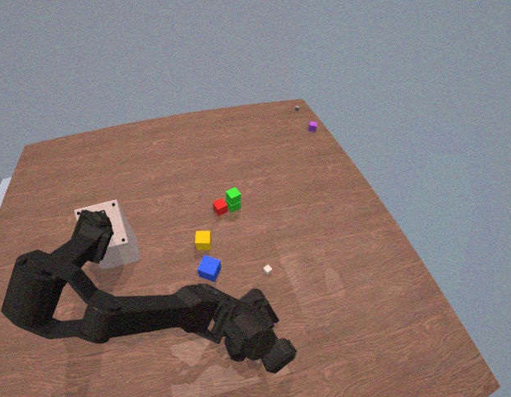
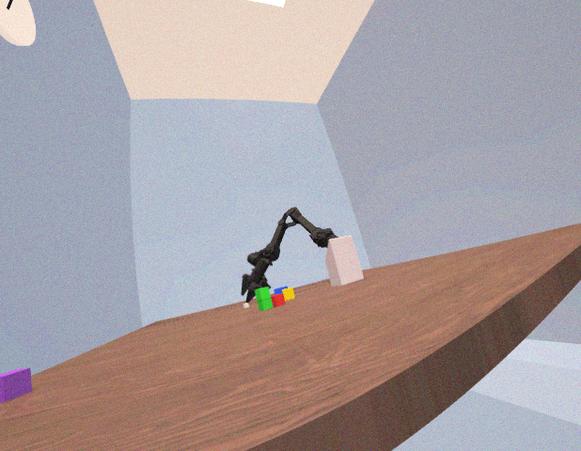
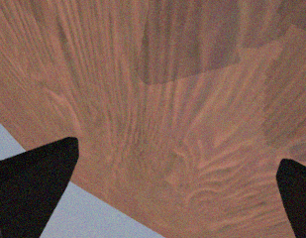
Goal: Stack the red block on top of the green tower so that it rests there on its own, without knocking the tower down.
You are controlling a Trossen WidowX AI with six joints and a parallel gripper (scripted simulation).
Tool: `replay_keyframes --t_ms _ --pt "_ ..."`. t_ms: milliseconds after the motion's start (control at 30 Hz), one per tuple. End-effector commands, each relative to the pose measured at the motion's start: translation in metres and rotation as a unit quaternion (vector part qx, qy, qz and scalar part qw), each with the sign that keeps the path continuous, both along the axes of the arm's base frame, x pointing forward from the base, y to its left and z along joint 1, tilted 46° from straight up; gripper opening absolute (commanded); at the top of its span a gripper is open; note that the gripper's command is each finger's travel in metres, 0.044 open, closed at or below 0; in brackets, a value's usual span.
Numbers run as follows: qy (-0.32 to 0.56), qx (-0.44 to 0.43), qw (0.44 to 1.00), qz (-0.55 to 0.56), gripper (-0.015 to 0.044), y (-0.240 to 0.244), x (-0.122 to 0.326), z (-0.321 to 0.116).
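The jaws are spread wide and empty over bare surface (image 1: 375, 256), while the red block (image 1: 220, 206) is seen well apart, touching the green tower (image 1: 233, 198).

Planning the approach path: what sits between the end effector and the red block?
In the top view, the blue block and yellow block lie between the open end effector and the red block.
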State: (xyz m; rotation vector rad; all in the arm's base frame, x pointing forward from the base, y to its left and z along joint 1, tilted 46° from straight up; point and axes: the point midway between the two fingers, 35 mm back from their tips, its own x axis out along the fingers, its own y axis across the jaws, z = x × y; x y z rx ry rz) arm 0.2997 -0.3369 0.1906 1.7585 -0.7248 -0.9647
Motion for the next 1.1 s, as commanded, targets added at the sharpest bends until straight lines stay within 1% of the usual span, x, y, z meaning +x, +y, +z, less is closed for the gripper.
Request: replay_keyframes --t_ms 0,200,333,533,600,700,833,933,1067 --pt "0.07 0.006 0.996 0.058 0.044 0.027 0.031 -0.027" --pt "0.17 -0.015 0.976 0.132 0.044 0.059 0.061 -0.048" --pt "0.165 0.0 0.969 0.182 0.044 0.09 0.087 -0.053" --pt "0.264 -0.009 0.938 0.226 0.044 0.115 0.096 -0.083" --pt "0.316 -0.017 0.915 0.251 0.044 0.129 0.1 -0.099" --pt "0.411 -0.034 0.86 0.3 0.044 0.156 0.102 -0.127" --pt "0.528 -0.065 0.764 0.365 0.044 0.192 0.1 -0.159" --pt "0.605 -0.092 0.676 0.411 0.044 0.218 0.093 -0.18" --pt "0.691 -0.131 0.538 0.465 0.044 0.25 0.08 -0.203"
